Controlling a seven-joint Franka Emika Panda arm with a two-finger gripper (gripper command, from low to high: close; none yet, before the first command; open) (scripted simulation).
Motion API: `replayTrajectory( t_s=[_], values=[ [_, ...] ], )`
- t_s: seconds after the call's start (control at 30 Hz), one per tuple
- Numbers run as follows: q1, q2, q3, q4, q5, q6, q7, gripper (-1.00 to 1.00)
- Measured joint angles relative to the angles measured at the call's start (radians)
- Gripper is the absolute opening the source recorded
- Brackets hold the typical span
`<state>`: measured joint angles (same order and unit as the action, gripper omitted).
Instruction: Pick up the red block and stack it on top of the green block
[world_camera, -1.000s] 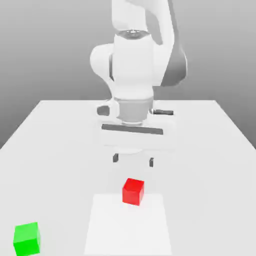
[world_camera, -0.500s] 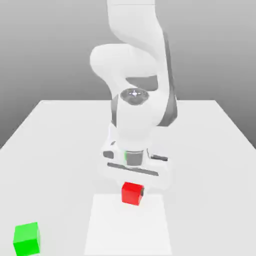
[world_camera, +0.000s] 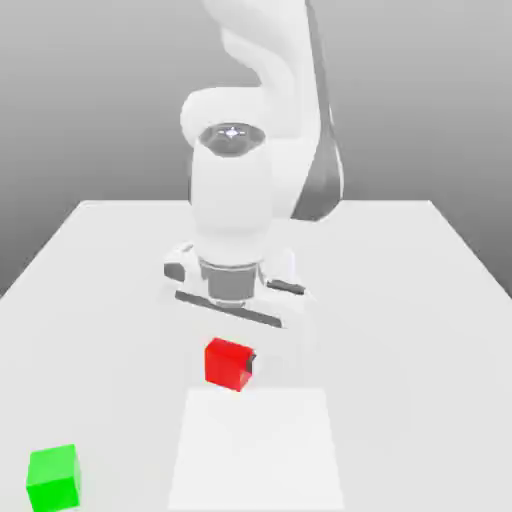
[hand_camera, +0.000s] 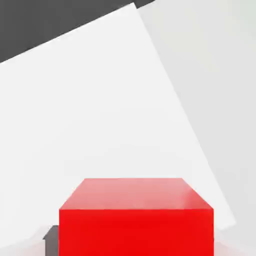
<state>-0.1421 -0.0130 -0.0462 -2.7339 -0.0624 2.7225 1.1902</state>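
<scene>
The red block (world_camera: 226, 363) is a small bright red cube that hangs a little above the table, clamped in my gripper (world_camera: 232, 361), which is shut on it. One dark fingertip (world_camera: 250, 362) shows at the block's side. In the hand view the red block (hand_camera: 136, 217) sits close up between the fingers, with a dark finger (hand_camera: 51, 235) beside it. The green block (world_camera: 52, 478), a cube of like size, rests on the table near the front edge, far to the exterior view's left of the gripper and well apart from it.
The white table (world_camera: 410, 300) carries a brighter square patch (world_camera: 256, 450) in front of the gripper, which also appears as the bright patch (hand_camera: 100, 110) under the hand. The arm's white body (world_camera: 235, 200) rises behind the gripper.
The gripper came down over the red block and shut on it. It has since carried the block up and toward the exterior view's left. The green block has not moved.
</scene>
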Motion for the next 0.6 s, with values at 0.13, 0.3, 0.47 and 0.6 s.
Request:
replayTrajectory(
  t_s=[0.13,0.3,0.47,0.6],
  values=[
    [-0.080,0.080,-0.024,0.145,0.017,-0.065,-0.017,-1.00],
    [-0.154,0.183,-0.062,0.326,0.075,-0.144,-0.065,-1.00],
    [-0.205,0.327,-0.067,0.418,0.135,-0.095,-0.110,-1.00],
    [-0.213,0.382,-0.059,0.424,0.148,-0.046,-0.119,1.00]
  ],
)
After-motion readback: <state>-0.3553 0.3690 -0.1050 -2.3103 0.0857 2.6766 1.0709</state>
